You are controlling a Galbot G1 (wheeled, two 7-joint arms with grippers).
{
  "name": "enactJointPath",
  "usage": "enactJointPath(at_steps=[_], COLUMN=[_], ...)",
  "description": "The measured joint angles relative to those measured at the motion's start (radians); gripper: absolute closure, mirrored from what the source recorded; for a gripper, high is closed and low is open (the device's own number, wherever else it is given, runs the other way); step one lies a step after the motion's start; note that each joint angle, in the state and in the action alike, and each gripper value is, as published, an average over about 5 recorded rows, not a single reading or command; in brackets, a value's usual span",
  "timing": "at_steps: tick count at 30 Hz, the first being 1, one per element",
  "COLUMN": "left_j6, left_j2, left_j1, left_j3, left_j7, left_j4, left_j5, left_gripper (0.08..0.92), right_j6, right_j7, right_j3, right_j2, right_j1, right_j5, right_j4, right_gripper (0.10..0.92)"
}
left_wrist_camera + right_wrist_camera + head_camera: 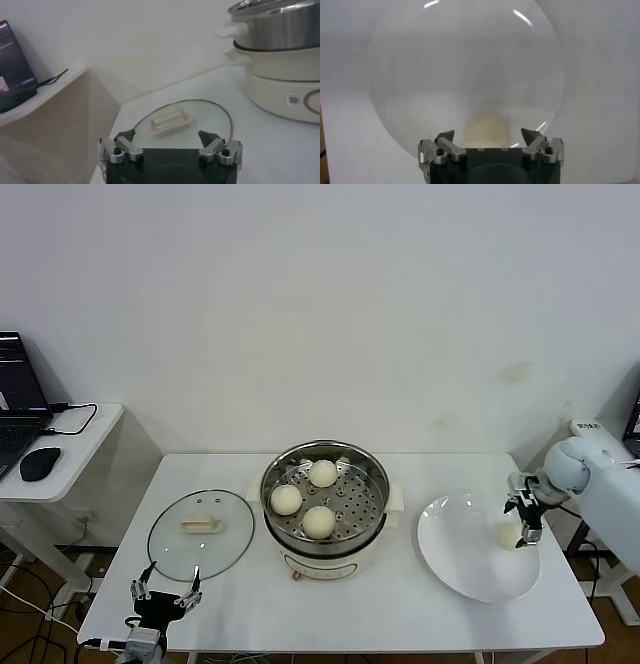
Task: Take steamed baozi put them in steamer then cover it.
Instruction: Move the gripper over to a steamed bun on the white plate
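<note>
Three cream-white baozi [303, 499] lie on the perforated tray of the steel steamer [372, 514] at the table's middle. One more baozi [509, 535] rests on the right side of the white plate [463, 564]. My right gripper [527, 519] hangs open just above that bun, which shows between its spread fingers [490, 129] in the right wrist view. The glass lid [200, 529] with its cream handle [171, 119] lies flat to the left of the steamer. My left gripper [165, 589] waits open at the table's front left edge, short of the lid.
A side desk [60, 446] with a laptop [18, 399] and a mouse [40, 464] stands left of the table. Cables trail on the floor below it. The steamer's cream base [280, 80] rises to the right of the lid.
</note>
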Motion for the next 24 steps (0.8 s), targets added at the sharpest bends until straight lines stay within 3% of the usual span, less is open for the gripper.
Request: enactJointPath(at_steps=[24], left_j6=[-0.007], left_j2=[-0.003], left_j1=[-0.003], left_j3=[0.002], left_j7=[-0.007], left_j4=[0.030], left_j5=[0.003], left_gripper=[0.177], right_j6=[0.019], right_j7=[0.063], right_j3=[0.023], right_j2=[0.063], right_j1=[-0.027], right_j5=[-0.070], right_j4=[-0.092], right_gripper=[0.203])
